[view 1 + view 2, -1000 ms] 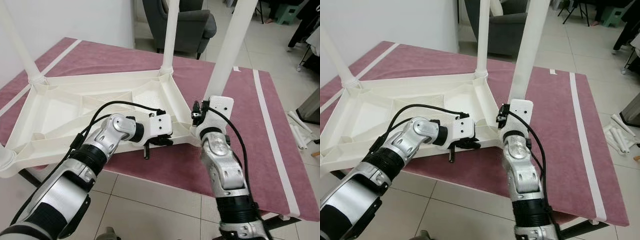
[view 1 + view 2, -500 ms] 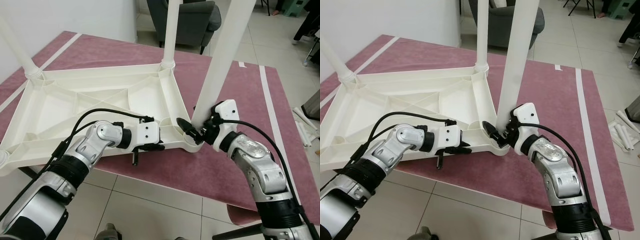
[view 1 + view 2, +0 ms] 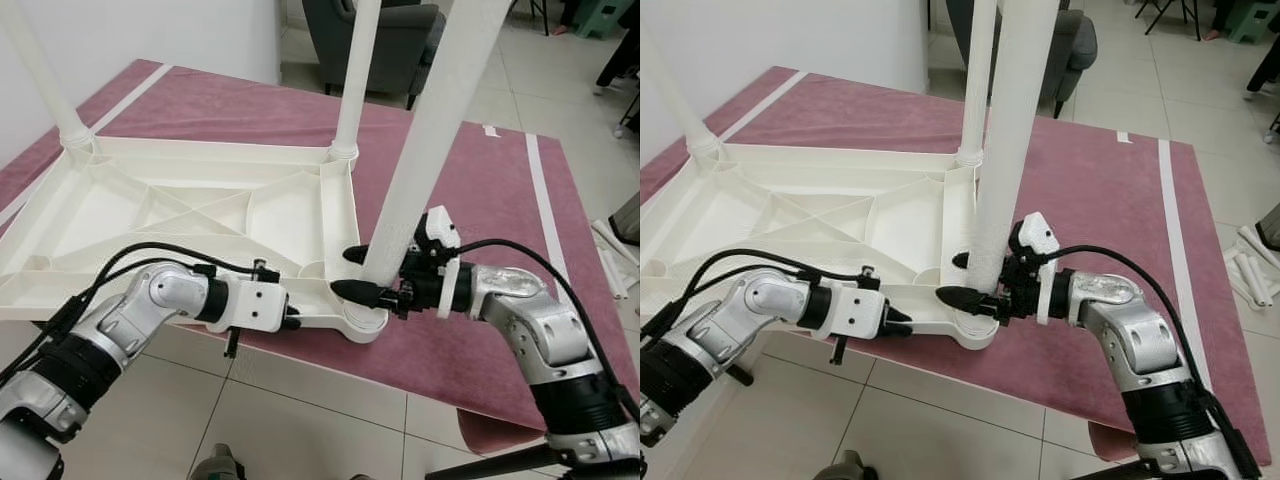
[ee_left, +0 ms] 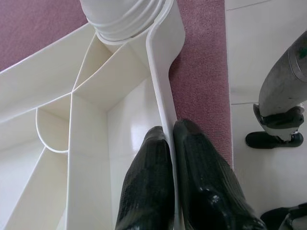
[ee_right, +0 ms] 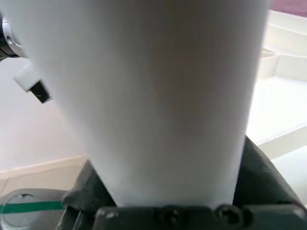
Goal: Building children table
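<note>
Your right gripper [image 3: 358, 273] clasps the white leg [image 3: 420, 160] near its socket; your left gripper [image 4: 175, 182] pinches the upturned tabletop's rim [image 4: 160, 81].

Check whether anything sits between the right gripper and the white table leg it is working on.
Nothing visible does. The right gripper already has its black fingers on either side of the white plastic table leg, just above the corner socket of the upturned white tabletop.

Both arms are jointed silver metal with black ribbed forearm bands, and black cables loop along them to white wrist housings. The left pincer [image 4: 172, 182] and right pincer [image 3: 352, 273] have long, glossy, textured black fingers.
</note>
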